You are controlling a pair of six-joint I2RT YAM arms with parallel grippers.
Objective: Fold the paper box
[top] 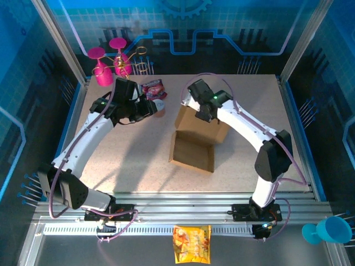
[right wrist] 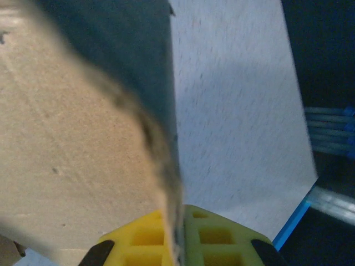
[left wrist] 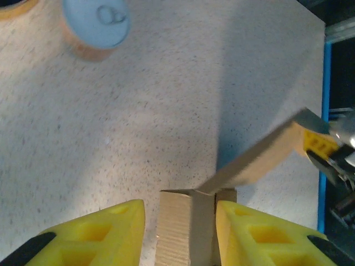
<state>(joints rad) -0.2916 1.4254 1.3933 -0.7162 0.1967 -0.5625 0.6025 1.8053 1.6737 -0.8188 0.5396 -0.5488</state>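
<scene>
The plain brown cardboard mailer box [top: 191,151] sits near the middle of the speckled beige tabletop [top: 122,155], with its shallow tray open toward the arms and its lid panel raised at the far side. The right gripper [right wrist: 177,221] is clamped shut on that panel's edge, apparently to keep it lifted while a side is worked. The left gripper [left wrist: 180,208] stands partly open in the air to the left of the box, with nothing between its fingers yet.

Speckled beige table [top: 122,160], blue patterned walls [top: 233,27], aluminium frame [top: 183,202].
</scene>
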